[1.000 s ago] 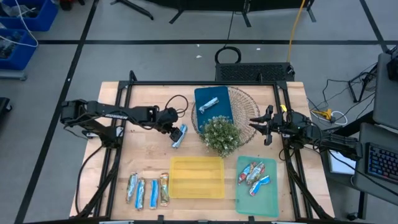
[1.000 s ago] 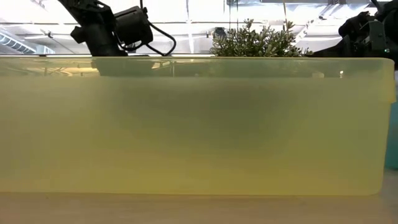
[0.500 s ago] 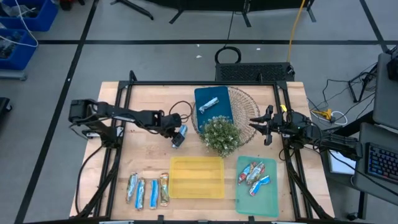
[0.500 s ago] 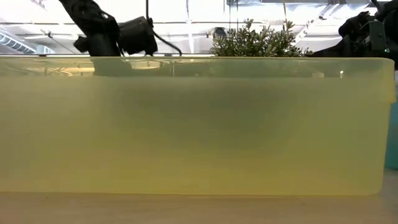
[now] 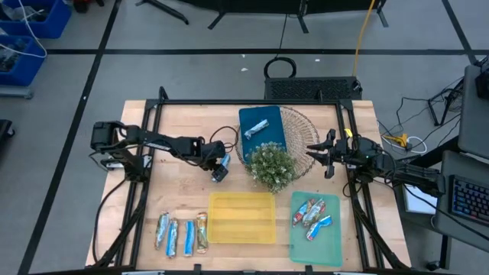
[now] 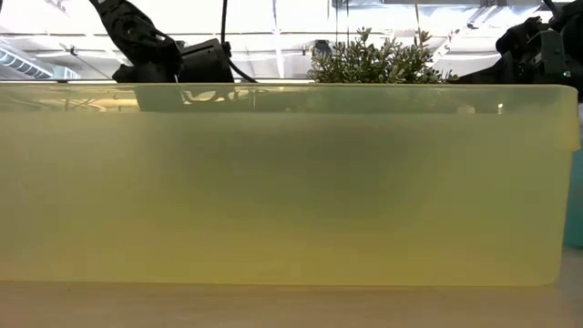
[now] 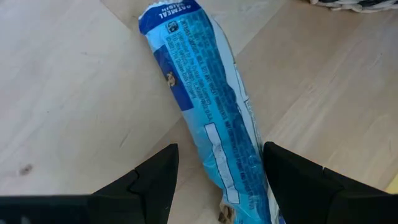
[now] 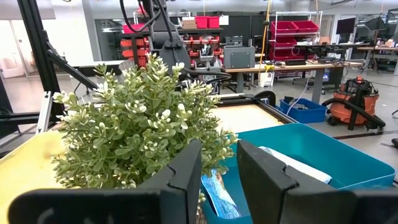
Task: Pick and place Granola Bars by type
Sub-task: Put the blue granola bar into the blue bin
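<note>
Left gripper [image 7: 217, 180] is hanging low over a blue granola bar [image 7: 205, 112] on the wooden table [image 7: 56, 93]. Its two dark fingers [image 7: 149, 186] are spread wide, one on each side of the bar, and they are not squeezing it yet. In the high view this bar [image 5: 220, 168] is lying on bare wood between the left arm and the bushy green plant [image 5: 271, 166], with the left gripper [image 5: 218, 166] right over it.

We are thinking the step now is to grab this bar. To do it well, we are keeping the bar in the middle of the gap and going down until the tips are almost touching the wood. We should close slowly, because the shiny wrapper looks slippery and may slide out. We should grip near the middle so it is not tipping.

Right gripper [image 5: 328, 155] is waiting beside the plant, its fingers a little apart and holding nothing. More bars are lying in the green tray [image 5: 336, 244], one in the blue tray [image 5: 248, 118], and four in a row [image 5: 182, 233] beside the yellow tray [image 5: 242, 237].
</note>
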